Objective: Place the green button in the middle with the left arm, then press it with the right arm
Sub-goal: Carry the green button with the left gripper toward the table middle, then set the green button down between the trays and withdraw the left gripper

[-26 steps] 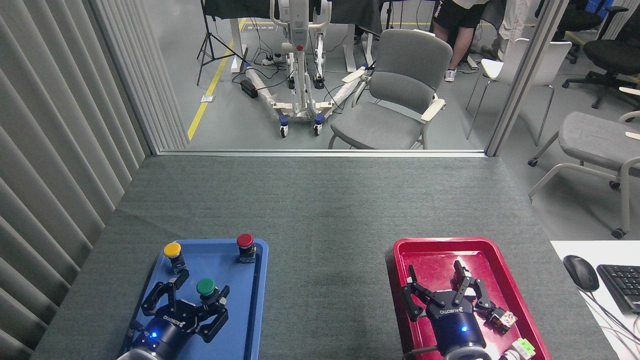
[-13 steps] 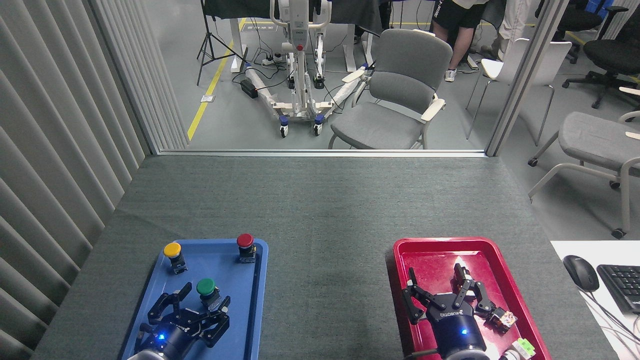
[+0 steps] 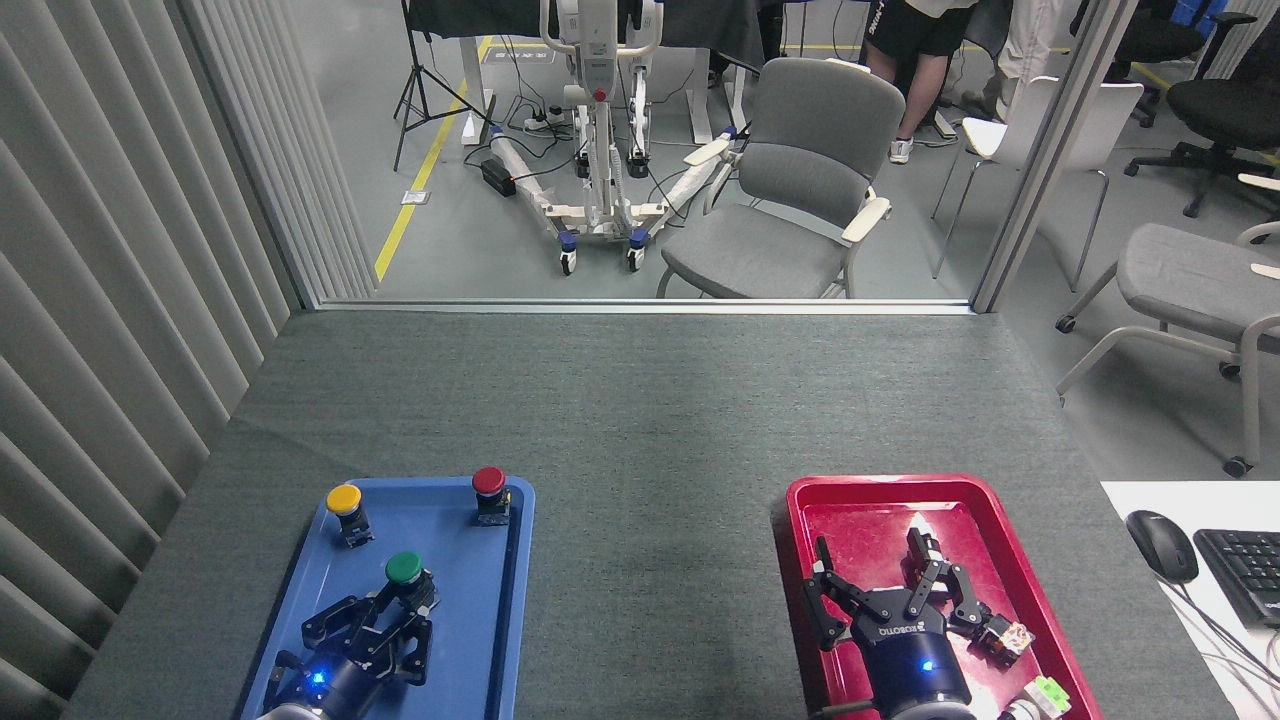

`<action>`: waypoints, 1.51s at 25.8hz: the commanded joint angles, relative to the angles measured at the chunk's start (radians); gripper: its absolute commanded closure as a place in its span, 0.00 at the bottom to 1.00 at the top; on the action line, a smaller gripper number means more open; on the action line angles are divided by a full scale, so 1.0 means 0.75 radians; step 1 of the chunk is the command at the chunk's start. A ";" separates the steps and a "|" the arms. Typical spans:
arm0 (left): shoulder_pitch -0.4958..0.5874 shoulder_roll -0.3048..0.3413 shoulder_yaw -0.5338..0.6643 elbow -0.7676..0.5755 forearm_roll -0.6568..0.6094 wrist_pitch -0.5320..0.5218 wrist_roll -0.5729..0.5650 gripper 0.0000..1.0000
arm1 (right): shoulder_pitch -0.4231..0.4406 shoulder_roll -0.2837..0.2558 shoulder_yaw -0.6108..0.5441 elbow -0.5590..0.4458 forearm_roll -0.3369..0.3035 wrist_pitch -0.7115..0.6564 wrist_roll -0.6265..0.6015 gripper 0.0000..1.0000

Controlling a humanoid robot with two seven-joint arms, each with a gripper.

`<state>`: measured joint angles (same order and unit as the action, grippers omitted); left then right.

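Note:
The green button (image 3: pixel 405 567) stands in the blue tray (image 3: pixel 500 600), near its middle. My left gripper (image 3: pixel 400 603) reaches in from the tray's near edge, its fingers drawn in around the button's black base, so it looks shut on it. The green cap shows just beyond the fingers. My right gripper (image 3: pixel 868 565), black with a blue light and white lettering, hovers open over the red tray (image 3: pixel 860 495) with nothing between its fingers. The middle (image 3: pixel 655 500), bare grey-green felt, lies between the two trays.
A yellow button (image 3: pixel 344 499) and a red button (image 3: pixel 488 481) stand at the blue tray's far end. Small blocks (image 3: pixel 1005 638) lie in the red tray's near right. A mouse (image 3: pixel 1160 545) and keyboard (image 3: pixel 1245 570) sit on a white desk to the right.
My left gripper went from wide open around the green button to fingers drawn in on its base; the button shifted slightly left and away. The right gripper barely moved.

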<state>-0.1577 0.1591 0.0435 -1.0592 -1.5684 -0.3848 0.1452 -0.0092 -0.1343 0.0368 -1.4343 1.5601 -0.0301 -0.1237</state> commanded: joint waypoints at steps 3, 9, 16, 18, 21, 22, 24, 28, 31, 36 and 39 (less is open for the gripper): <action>0.008 0.011 0.001 -0.026 0.005 -0.045 0.033 1.00 | -0.002 0.001 0.000 0.000 0.000 0.005 -0.003 0.00; 0.026 -0.010 -0.007 -0.341 0.009 -0.172 0.050 1.00 | 0.000 0.005 0.002 0.000 0.000 0.028 -0.005 0.02; -0.137 -0.214 -0.406 -0.095 -0.034 -0.111 0.040 1.00 | 0.000 0.007 0.006 0.002 0.000 0.042 -0.005 0.02; -0.193 -0.271 -0.490 0.044 -0.054 -0.031 0.046 1.00 | 0.000 0.007 0.008 0.002 0.000 0.042 -0.005 0.02; -0.272 -0.321 -0.577 0.218 -0.056 0.053 0.052 1.00 | 0.000 0.011 0.012 0.004 0.000 0.069 -0.005 0.02; -0.283 -0.323 -0.584 0.238 -0.056 0.067 0.052 1.00 | -0.002 0.020 0.014 0.004 0.002 0.097 -0.005 0.02; -0.283 -0.323 -0.584 0.242 -0.054 0.079 0.054 1.00 | -0.002 0.028 0.023 0.008 0.004 0.126 -0.005 0.02; -0.309 -0.331 -0.584 0.328 -0.040 0.079 0.054 0.98 | -0.002 0.032 0.035 0.008 -0.002 0.124 -0.007 0.02; -0.311 -0.361 -0.586 0.361 -0.048 0.090 0.058 0.50 | -0.002 0.034 0.041 0.010 -0.002 0.122 -0.007 0.02; -0.287 -0.370 -0.584 0.275 -0.038 0.149 0.058 0.00 | -0.004 0.058 0.078 0.014 0.000 0.112 -0.007 0.00; -0.242 -0.357 -0.582 0.159 -0.036 0.149 0.046 0.00 | -0.012 0.087 0.113 0.018 0.004 0.089 -0.007 0.01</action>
<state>-0.3638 -0.1149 -0.3935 -0.8685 -1.5967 -0.2805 0.1873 -0.0149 -0.0862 0.0975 -1.4228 1.5603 0.0490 -0.1288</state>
